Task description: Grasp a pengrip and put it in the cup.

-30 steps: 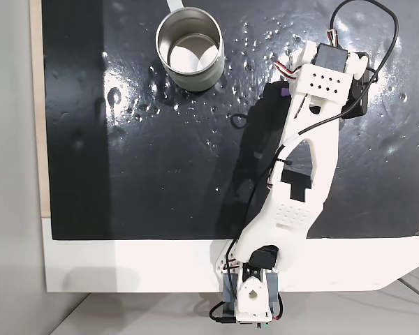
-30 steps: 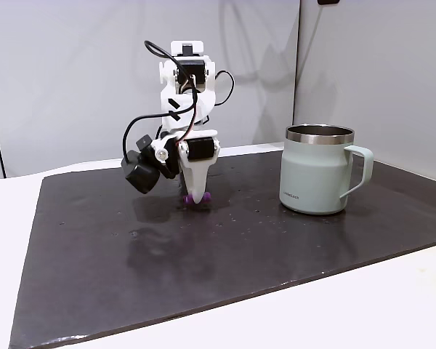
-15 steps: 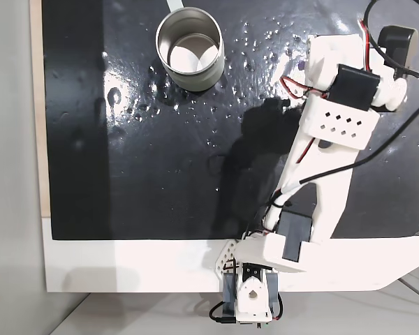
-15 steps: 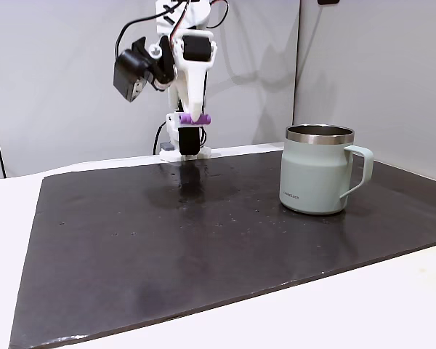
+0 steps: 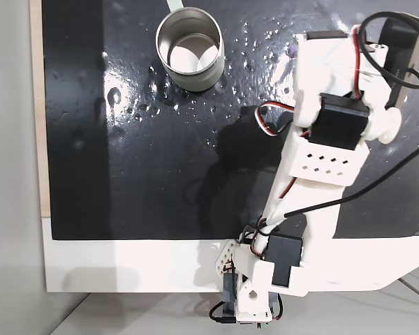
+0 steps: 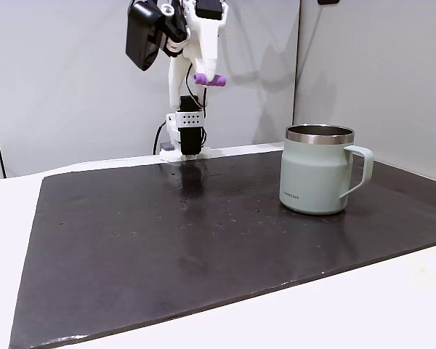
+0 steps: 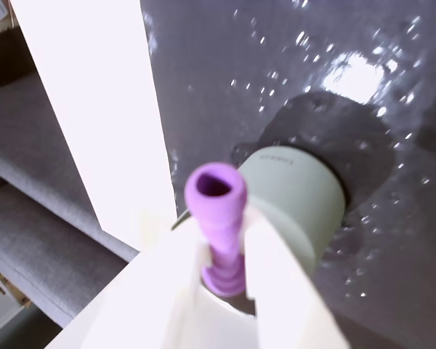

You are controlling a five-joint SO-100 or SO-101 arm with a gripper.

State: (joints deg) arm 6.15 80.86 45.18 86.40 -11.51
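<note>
1. The pengrip (image 7: 218, 218) was a short purple tube, flared at both ends with a narrow waist, its near end open and hollow in the wrist view.
2. The gripper (image 7: 225, 251) was closed on the pengrip's waist, one white finger (image 7: 272, 269) on each side, with the tube's open end sticking out past the fingertips.
3. In a fixed view from the side, the pengrip (image 6: 209, 79) lay level at the gripper (image 6: 209, 73) tip, high above the mat (image 6: 203, 247), toward 10 o'clock of the cup (image 6: 316, 174).
4. The cup was pale green outside with a silver rim and a handle on its right side in that view, upright on the mat.
5. From above, the cup (image 5: 190, 49) stood at 12 o'clock on the mat (image 5: 140, 153), and the arm (image 5: 321, 160) rose from 6 o'clock.
</note>
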